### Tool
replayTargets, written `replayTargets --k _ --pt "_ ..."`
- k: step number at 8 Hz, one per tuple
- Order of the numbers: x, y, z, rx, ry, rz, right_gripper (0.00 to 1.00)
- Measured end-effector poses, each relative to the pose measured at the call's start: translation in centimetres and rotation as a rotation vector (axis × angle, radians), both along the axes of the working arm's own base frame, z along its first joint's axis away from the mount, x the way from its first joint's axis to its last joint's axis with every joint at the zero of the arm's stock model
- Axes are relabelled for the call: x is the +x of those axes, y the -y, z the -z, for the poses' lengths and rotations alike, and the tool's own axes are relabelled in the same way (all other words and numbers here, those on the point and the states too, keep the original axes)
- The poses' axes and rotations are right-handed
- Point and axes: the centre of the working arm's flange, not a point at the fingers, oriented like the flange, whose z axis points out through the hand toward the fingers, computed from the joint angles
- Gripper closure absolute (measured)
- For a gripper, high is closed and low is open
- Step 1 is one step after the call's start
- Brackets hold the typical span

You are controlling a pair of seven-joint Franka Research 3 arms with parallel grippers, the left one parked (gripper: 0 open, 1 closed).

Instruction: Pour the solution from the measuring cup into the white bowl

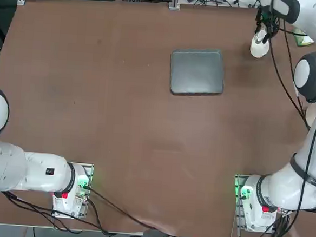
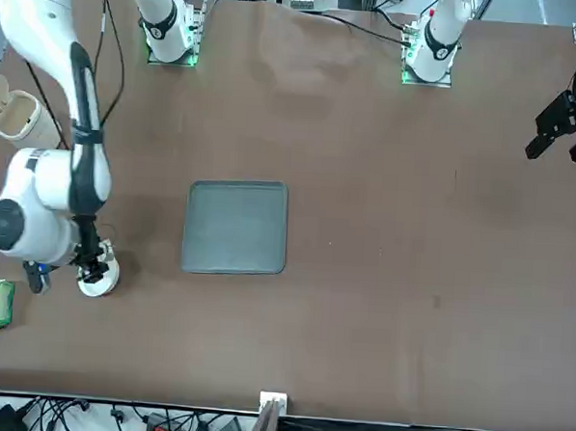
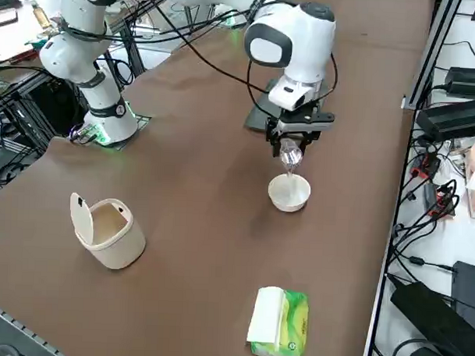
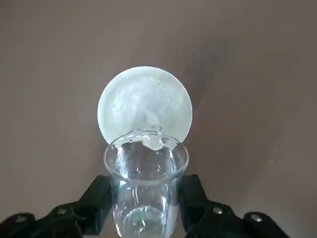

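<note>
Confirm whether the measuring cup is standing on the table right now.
No: in the right side view the right gripper holds the measuring cup tilted in the air above the white bowl.

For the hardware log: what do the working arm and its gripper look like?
The right arm is glossy white with rounded joint housings, dark grey bands and black cables along its links. Its base shows a green light and a red collar. The right gripper is black, with two angular fingers.

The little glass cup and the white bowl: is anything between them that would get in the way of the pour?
Nothing visible. The right gripper is shut on the cup, tilted just above the bowl, lip over the bowl's inside. The gap between them is clear air.
</note>
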Motion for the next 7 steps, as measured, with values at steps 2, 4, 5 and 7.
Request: replayTargets --k 2,4,5,7 --pt "-0.1 1.4 0.1 0.076 -0.003 0.032 0.26" --pt "-0.2 1.9 0.2 0.116 -0.005 0.047 0.26" --pt "-0.2 2.3 0.1 0.148 0.001 0.069 0.26" --pt "-0.2 4.0 -0.1 0.226 0.019 0.115 0.26"
